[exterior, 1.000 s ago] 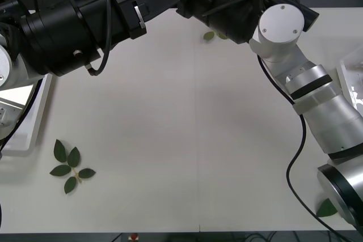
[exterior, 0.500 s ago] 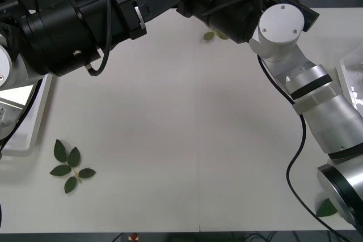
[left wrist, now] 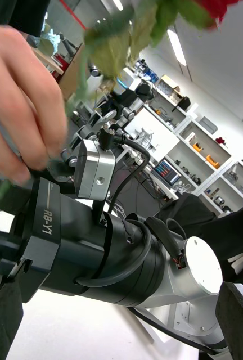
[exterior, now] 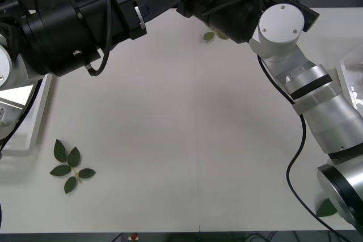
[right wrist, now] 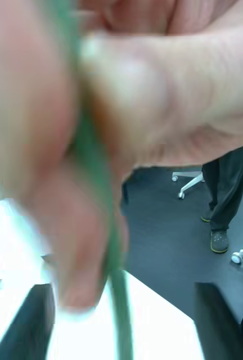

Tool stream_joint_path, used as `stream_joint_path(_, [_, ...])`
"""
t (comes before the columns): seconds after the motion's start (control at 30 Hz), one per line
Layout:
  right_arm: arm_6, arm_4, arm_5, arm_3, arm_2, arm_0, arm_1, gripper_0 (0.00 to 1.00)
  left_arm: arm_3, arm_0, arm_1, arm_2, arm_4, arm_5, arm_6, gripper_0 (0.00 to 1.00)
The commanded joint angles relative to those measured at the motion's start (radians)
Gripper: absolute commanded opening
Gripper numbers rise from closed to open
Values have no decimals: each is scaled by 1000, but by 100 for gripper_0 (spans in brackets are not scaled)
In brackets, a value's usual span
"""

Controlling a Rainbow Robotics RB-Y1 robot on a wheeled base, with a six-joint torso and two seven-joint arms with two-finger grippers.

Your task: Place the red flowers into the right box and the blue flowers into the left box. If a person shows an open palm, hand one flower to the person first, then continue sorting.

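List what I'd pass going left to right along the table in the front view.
Left box → loose leaf sprig → small leaves at the far edge → right box.

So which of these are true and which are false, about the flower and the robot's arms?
1. A person's hand holds a green stem. True.
2. The bloom is blue. False: it is red.
3. A leaf sprig lies on the table. True.
4. The right pincer is squeezed shut. False: its fingers stand wide apart.
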Motion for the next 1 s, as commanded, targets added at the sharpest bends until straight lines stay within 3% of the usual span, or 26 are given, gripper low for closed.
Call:
stream_joint_path(0.03, [17,-12,-5,-26,5,-37,5,100,-37,2,-19,19,0,7,-23,100])
stream_joint_path(0.27, [17,-32,10,-26,5,-37,-6,100,-37,2,-20,19,-2,7,-23,100])
stream_joint_path(0.47, [17,-150,102,-26,5,-37,-72,100,-37,2,-20,19,-2,7,-23,100])
stream_joint_path(0.63, [17,-290,257,-26,-9,-37,-171,100,-37,2,-19,19,-2,5,-23,100])
stream_joint_path(1.0, [17,-365,599,55,-124,-34,-333,100,-36,2,-8,34,-3,41,-25,100])
